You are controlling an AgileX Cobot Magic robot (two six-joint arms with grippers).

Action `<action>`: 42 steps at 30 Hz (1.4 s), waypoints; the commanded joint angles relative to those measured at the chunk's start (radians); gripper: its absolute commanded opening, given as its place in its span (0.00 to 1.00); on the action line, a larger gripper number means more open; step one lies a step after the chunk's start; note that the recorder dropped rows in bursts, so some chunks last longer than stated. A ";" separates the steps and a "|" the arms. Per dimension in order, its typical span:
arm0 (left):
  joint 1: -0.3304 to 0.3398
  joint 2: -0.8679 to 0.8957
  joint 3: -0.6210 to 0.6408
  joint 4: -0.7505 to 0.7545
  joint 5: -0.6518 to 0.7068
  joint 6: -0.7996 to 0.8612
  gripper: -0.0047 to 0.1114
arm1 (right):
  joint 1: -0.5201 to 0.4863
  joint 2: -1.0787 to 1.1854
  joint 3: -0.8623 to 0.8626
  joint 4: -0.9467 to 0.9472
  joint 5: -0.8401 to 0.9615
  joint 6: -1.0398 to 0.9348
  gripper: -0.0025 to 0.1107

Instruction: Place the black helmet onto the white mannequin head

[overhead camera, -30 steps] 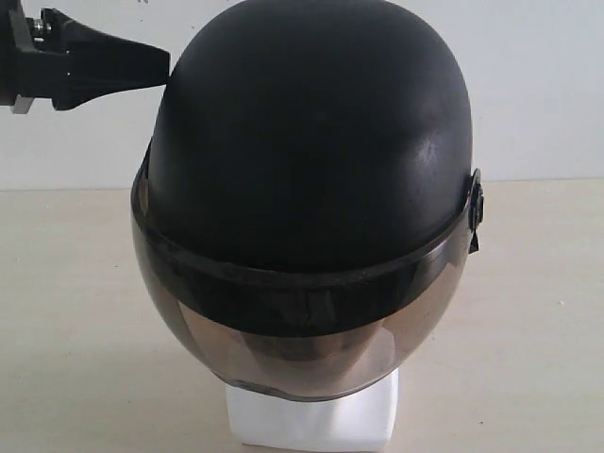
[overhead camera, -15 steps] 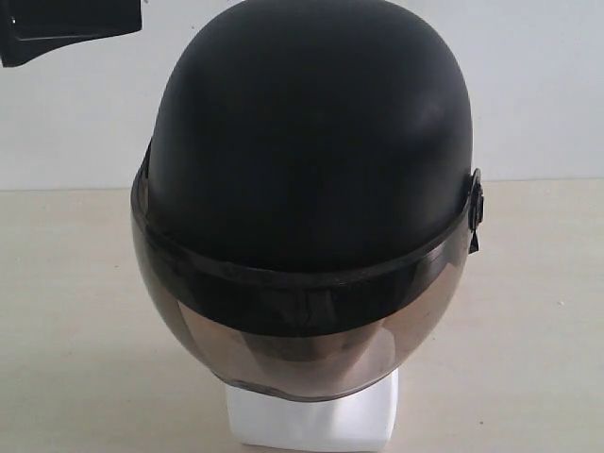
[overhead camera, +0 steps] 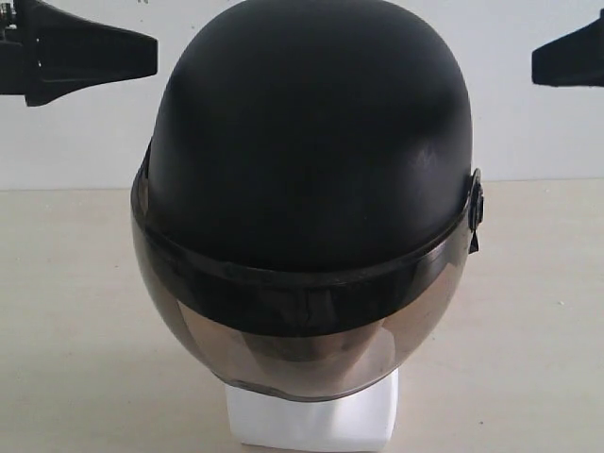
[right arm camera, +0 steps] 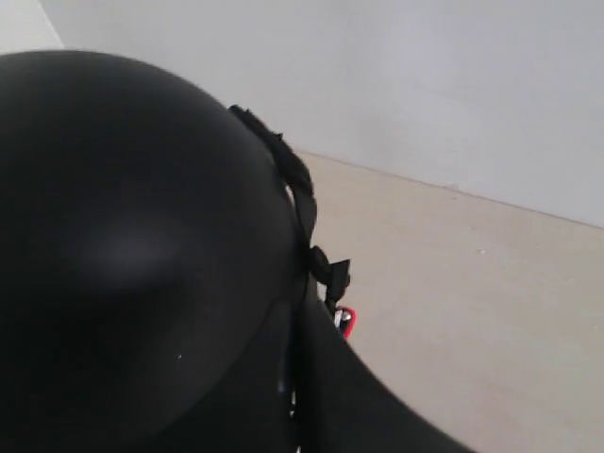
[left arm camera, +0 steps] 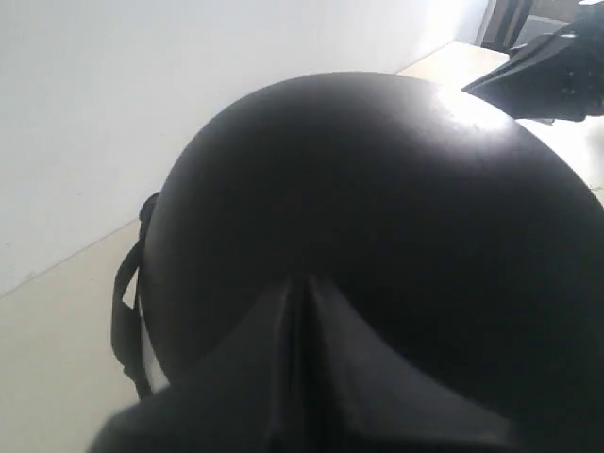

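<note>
The black helmet (overhead camera: 311, 142) sits over the white mannequin head, whose squarish white base (overhead camera: 311, 420) shows under the smoky visor (overhead camera: 293, 354); the face is hidden behind it. My left gripper (overhead camera: 154, 49) hangs shut and holding nothing at the upper left, a small gap away from the shell. At the upper right edge my right gripper (overhead camera: 535, 62) is shut too, further from the helmet. The left wrist view has my left gripper (left arm camera: 300, 279) pointing at the helmet's dome (left arm camera: 377, 189). In the right wrist view my right gripper (right arm camera: 297, 310) points along the helmet's side (right arm camera: 123, 236).
The head stands on a pale beige table (overhead camera: 75, 330) before a white wall (overhead camera: 538, 132). A black chin strap (right arm camera: 297, 189) with a red buckle (right arm camera: 346, 322) hangs off the helmet's side; a strap (left arm camera: 123, 311) also dangles on the other side.
The left gripper has left the helmet's upper left, rose toward the frame corner, then came down beside it. The right gripper has come into view at the upper right. The helmet stayed still.
</note>
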 commanded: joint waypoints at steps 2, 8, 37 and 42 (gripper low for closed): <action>0.003 0.000 0.031 -0.010 -0.042 -0.015 0.08 | 0.038 0.053 -0.005 0.013 0.046 -0.024 0.02; 0.001 -0.008 0.086 -0.010 -0.103 -0.015 0.08 | 0.040 0.082 -0.005 0.091 0.082 -0.078 0.02; 0.001 -0.096 0.115 -0.010 -0.152 -0.067 0.08 | 0.039 0.116 -0.006 0.157 0.040 -0.136 0.02; 0.013 -0.183 0.124 -0.010 -0.055 -0.058 0.08 | 0.038 0.047 -0.004 0.117 -0.026 -0.136 0.02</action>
